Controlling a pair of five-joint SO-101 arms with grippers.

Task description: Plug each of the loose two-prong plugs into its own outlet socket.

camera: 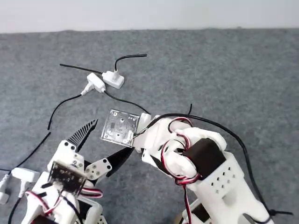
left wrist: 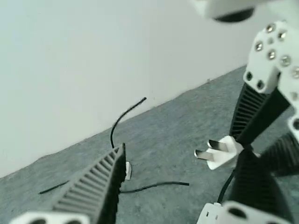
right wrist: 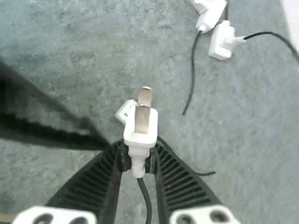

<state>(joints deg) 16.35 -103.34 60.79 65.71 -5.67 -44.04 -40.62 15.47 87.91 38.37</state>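
White hard plastic, the plug [right wrist: 139, 122] looks light, stiff and slick, and the right end effector [right wrist: 138, 150] clamps its cord end, leaving 2 prongs free, well above the table, while the left end effector [camera: 103, 145] gapes open.

A grey, short-pile carpet [camera: 243, 74] covers the table here, its fibres mottled light and dark, evenly lit with soft shadows. Along the far edge it meets a plain pale wall [camera: 149, 14] in one straight line.
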